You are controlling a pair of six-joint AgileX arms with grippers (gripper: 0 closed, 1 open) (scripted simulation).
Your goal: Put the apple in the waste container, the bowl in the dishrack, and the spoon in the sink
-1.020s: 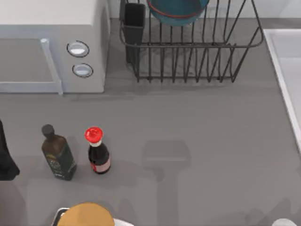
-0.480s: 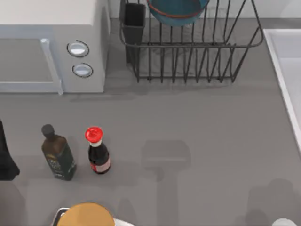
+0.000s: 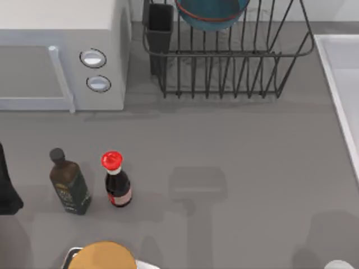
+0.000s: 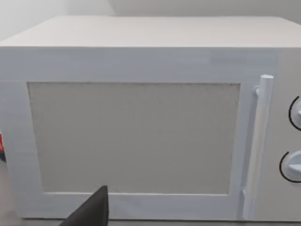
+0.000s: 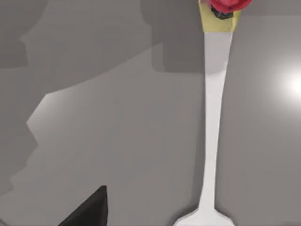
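Note:
The teal-blue bowl (image 3: 210, 12) rests inside the dark wire dishrack (image 3: 230, 73) at the back of the table. The pale sink (image 3: 343, 78) lies along the right edge. In the right wrist view the white spoon (image 5: 214, 117) lies flat on the grey table, with a dark part of my right gripper (image 5: 89, 213) off to one side of it and apart from it. A red rounded thing on a yellow patch (image 5: 225, 8) sits at the handle's far end; I cannot tell whether it is the apple. My left arm (image 3: 5, 188) stays at the far left, its gripper (image 4: 91, 211) facing the microwave.
The white microwave (image 3: 56, 50) fills the back left. A dark oil bottle (image 3: 68, 182) and a red-capped sauce bottle (image 3: 115, 180) stand at the front left. A tan domed thing with a metal edge (image 3: 101, 256) sits at the front edge; I cannot tell if it is the waste container.
The shadow at the table's front right has shifted and spread. Bottles, bowl and left arm have not moved.

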